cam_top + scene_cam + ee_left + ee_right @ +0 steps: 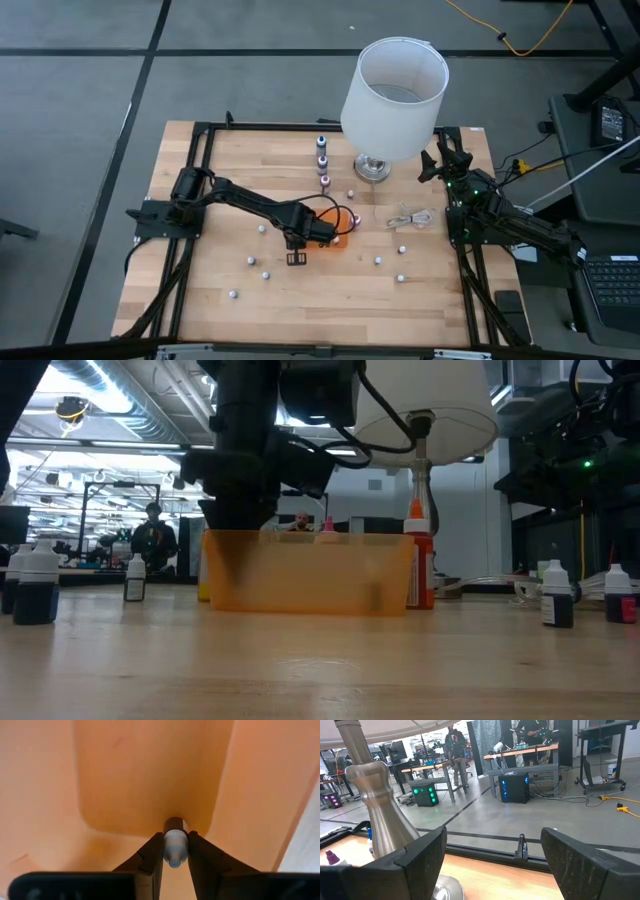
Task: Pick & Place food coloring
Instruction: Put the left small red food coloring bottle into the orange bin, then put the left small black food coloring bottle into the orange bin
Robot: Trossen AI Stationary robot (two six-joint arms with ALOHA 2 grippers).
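Note:
Over the orange tray (345, 238) at the table's middle, my left gripper (335, 232) points down and is shut on a tiny food coloring bottle (175, 845) with a pale cap and a dark body. In the low view the arm stands behind the tray's near wall (310, 572). Several other food coloring bottles stand upright on the table: a row (323, 160) at the far side, and loose ones (250, 260) (400, 278) on the near half. My right gripper (492, 860) waits open at the far right (440, 160), touching nothing. My left gripper pinches the bottle's pale cap (175, 840) between its two fingers (152, 855), which come from above and point down. The bottle stands upright under them, and its dark body (175, 823) reaches down to the tray's floor near a corner. Whether it rests there I cannot tell.
A lamp with a white shade (392, 95) stands on a metal base (373, 168) at the far middle. A coiled white cable (410, 218) lies right of the tray. A red bottle (420, 570) stands beside the tray's end. Black frame rails run along the table's edges.

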